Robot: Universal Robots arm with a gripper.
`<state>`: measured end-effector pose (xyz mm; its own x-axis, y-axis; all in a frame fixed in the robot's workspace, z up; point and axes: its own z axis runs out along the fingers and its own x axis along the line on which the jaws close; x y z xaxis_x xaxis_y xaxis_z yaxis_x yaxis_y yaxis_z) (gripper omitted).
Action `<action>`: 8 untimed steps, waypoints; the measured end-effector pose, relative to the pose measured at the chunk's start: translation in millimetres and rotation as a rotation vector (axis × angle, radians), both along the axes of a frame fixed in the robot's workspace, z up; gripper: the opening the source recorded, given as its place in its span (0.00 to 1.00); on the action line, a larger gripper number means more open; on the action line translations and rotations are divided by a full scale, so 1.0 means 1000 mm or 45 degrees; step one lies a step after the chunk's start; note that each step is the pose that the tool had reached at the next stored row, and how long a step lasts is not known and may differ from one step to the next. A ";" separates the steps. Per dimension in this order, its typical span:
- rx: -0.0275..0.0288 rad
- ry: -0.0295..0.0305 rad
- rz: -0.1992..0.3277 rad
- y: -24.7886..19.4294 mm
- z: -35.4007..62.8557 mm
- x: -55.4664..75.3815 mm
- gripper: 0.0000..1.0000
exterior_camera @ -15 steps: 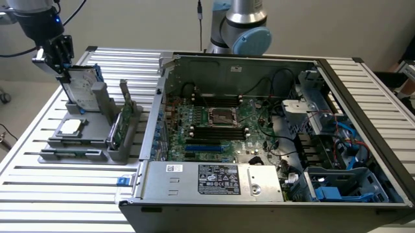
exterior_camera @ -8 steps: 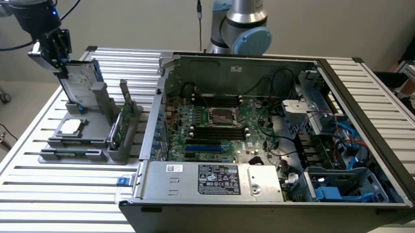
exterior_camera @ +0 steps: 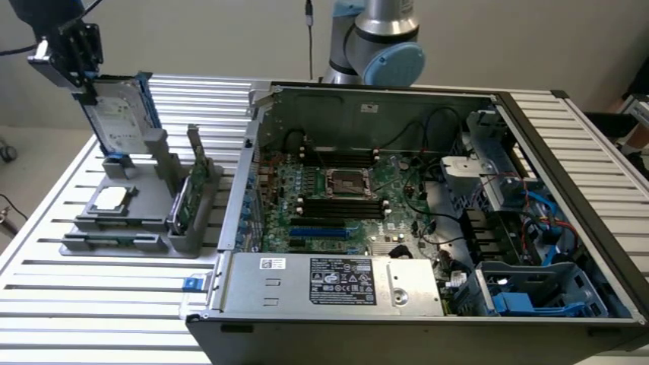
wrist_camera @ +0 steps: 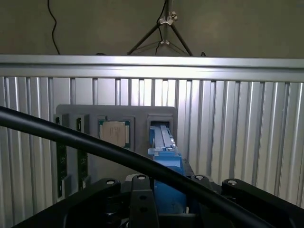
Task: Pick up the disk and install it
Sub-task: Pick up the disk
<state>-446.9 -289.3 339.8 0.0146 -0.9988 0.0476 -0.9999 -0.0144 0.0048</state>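
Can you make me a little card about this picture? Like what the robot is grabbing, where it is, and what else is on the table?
gripper: gripper at the disk's top edge, jaws closed on it
disk: disk stands nearly upright, leaning a little, lower end at the grey holder
also in holder: square chip, green card
computer case: computer case open, on the exterior view's right of the holder
installed: not yet, disk is outside the case
table: table of metal slats
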 end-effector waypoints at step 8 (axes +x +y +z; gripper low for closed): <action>-0.0001 0.0000 0.000 0.0000 0.0365 0.000 0.33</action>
<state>-446.9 -289.4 376.3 0.0146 -0.9988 0.0476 -0.9999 -0.0143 0.0048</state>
